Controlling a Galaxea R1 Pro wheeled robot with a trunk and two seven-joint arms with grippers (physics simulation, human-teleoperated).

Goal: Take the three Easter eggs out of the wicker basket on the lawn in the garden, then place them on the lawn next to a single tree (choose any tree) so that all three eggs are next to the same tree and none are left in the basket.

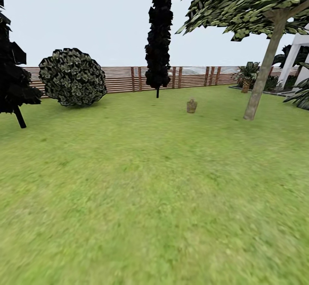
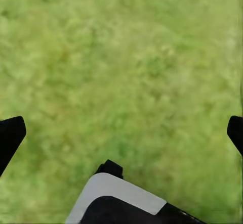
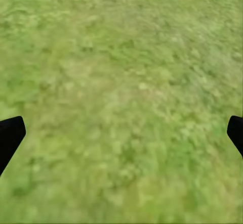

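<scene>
Grass everywhere: lawn (image 1: 141,182) runs from the near edge of the head view out to a brown slat fence (image 1: 128,79) at the far side. Wicker basket (image 1: 191,106) sits small on the grass, far off and a bit right of centre; too distant to tell what's in it. Tree (image 1: 262,77) w/ pale leaning trunk stands right of the basket, near it but apart, leafy canopy overhead at top right. Dark cypress (image 1: 159,36) rises far centre by the fence, round bush (image 1: 72,77) far left, another black tree (image 1: 13,74) at the left edge. Bit of white house (image 1: 296,57) and spiky plants at far right. Left wrist view: left gripper (image 2: 121,133) spread wide, black fingertips (image 2: 10,138) at opp. edges of the picture, nothing between them but grass; a white-and-black part of the robot (image 2: 121,198) shows below it. Right wrist view: right gripper (image 3: 121,133) likewise wide apart, fingertips (image 3: 10,138) at both edges, grass only between, holding nothing.
</scene>
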